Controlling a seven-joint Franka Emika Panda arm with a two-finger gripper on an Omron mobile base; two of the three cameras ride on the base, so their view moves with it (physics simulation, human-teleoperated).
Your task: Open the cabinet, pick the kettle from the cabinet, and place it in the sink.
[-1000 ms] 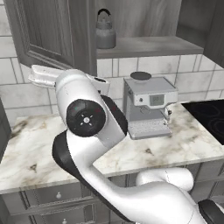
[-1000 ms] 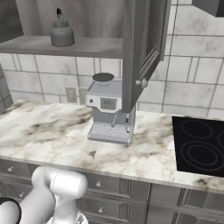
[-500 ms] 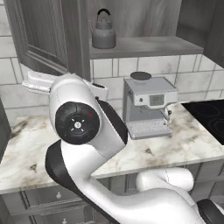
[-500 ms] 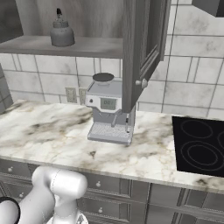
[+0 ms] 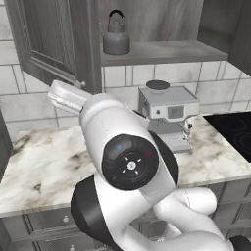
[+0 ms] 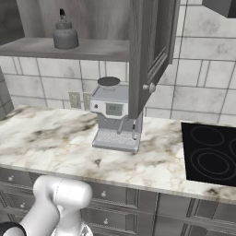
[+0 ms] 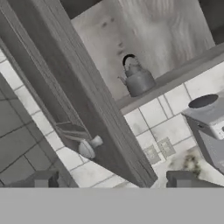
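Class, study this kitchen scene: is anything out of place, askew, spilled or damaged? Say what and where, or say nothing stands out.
Nothing is spilled, tipped or broken. The kettle stands upright on the shelf of the cabinet, whose doors hang open. The coffee machine sits square on the counter. The gripper is open near the left door's knob, holding nothing.

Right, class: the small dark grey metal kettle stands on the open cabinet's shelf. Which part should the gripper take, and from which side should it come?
Probably the thin arched black handle on top of the small dark grey metal kettle. It stands upright on the shelf of the dark wood-grain cabinet, doors swung open, so the front is free. Come in level from the front, with the open gripper spanning the handle, the spout left clear.
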